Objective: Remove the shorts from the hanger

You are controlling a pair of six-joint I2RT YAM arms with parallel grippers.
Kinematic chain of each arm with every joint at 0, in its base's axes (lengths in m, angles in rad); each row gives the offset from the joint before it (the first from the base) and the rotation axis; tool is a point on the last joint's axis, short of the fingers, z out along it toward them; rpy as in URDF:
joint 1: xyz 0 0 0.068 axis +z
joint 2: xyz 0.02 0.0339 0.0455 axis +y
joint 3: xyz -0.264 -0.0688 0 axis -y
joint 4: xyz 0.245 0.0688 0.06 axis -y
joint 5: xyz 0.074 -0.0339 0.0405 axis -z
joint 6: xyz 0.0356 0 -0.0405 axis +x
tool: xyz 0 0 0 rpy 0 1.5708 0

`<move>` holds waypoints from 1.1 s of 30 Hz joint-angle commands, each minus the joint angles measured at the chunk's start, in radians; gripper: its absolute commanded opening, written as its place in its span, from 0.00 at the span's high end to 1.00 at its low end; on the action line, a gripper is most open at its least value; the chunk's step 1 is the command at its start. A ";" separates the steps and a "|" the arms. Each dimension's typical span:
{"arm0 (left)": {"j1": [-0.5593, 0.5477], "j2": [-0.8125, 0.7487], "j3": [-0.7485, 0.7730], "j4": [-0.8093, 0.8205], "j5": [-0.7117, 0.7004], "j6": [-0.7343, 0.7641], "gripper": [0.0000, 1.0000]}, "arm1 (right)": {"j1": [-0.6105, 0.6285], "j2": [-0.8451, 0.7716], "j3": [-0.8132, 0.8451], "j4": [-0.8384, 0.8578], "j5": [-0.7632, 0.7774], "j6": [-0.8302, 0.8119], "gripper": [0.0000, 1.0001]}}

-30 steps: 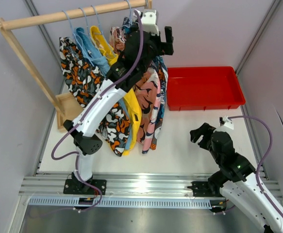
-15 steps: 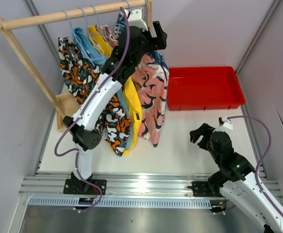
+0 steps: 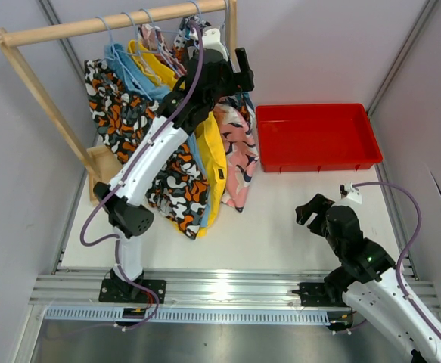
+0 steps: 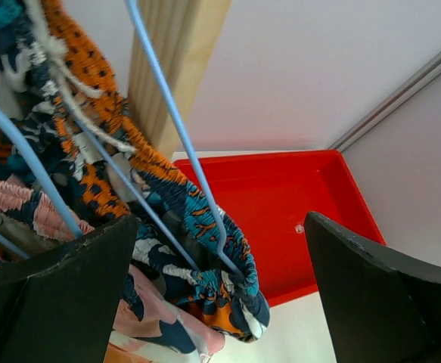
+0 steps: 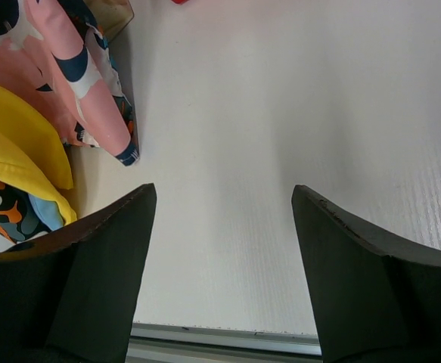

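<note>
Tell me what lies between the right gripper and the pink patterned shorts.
Only bare white table lies between the right gripper and the pink patterned shorts. The top external view shows this stretch, and the right wrist view agrees.

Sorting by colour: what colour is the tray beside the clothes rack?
The tray is red, clearest in the top external view.

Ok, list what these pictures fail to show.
- Top view: the left arm covers most of the blue-orange shorts.
- Left wrist view: blue hanger wires run off the top edge, hooks unseen.
- Right wrist view: the red tray is cut to a sliver at the top edge.
</note>
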 commanded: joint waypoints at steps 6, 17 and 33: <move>0.022 -0.036 -0.012 -0.031 -0.029 0.014 0.01 | 0.006 -0.022 -0.032 0.023 0.002 0.026 0.21; 0.023 0.090 0.060 0.132 0.023 -0.029 0.01 | 0.006 -0.016 -0.029 0.023 0.003 0.012 0.21; 0.031 0.159 0.068 0.281 0.048 -0.070 0.37 | 0.006 -0.008 -0.037 0.029 0.005 0.007 0.21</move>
